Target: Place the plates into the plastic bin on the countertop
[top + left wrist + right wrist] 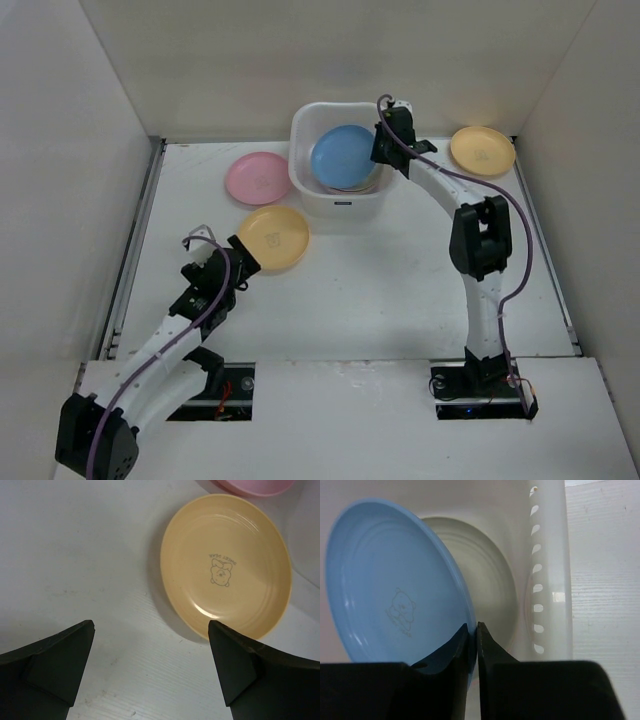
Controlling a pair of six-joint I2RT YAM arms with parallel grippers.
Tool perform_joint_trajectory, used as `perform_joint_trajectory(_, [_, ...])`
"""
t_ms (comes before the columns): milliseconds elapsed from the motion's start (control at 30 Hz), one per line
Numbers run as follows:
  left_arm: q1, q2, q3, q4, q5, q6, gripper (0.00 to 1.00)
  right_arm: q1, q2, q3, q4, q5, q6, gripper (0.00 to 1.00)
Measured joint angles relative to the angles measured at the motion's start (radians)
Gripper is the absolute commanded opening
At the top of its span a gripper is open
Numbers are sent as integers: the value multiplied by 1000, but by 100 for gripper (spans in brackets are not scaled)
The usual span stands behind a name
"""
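Note:
My right gripper (pixel 378 152) is shut on the rim of a blue plate (pixel 343 157) and holds it tilted inside the white plastic bin (pixel 300 178). In the right wrist view the blue plate (pixel 390 585) is pinched between my fingers, with a cream plate (pixel 485 580) lying in the bin (pixel 547 570) behind it. My left gripper (pixel 243 262) is open just left of a yellow-orange plate (pixel 274 238) on the countertop (pixel 380 290). That plate (pixel 225 565) shows ahead of my open fingers in the left wrist view. A pink plate (pixel 258 178) lies left of the bin; another yellow-orange plate (pixel 482 151) lies at the far right.
White walls enclose the countertop on three sides. Grey rails (pixel 135 240) run along the left and right edges. The pink plate's edge (pixel 252 486) shows at the top of the left wrist view.

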Motion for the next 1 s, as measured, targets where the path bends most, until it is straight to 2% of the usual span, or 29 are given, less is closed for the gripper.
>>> perform_joint_trajectory(33, [13, 6, -5, 4, 10, -7, 100, 0, 0, 0, 0, 2, 0, 25])
perform_joint_trajectory(100, [39, 20, -10, 12, 25, -16, 100, 0, -3, 0, 10, 8, -2, 42])
perform_joint_trajectory(200, [82, 44, -14, 39, 56, -35, 100, 0, -24, -24, 29, 7, -6, 60])
perform_joint_trajectory(333, [142, 91, -20, 90, 102, -61, 100, 7, -110, -96, 49, 8, -26, 71])
perform_joint_trajectory(567, [214, 275, -18, 225, 188, -111, 97, 46, -420, -341, 123, 15, -52, 77])
perform_joint_trajectory(800, [224, 483, 31, 333, 251, -146, 85, 137, -767, -686, 259, 14, -51, 78])
perform_joint_trajectory(900, [224, 522, 57, 361, 262, -148, 76, 158, -846, -795, 287, 13, -41, 78])
perform_joint_trajectory(1000, [225, 539, 66, 373, 269, -148, 62, 159, -885, -865, 293, 11, -28, 78])
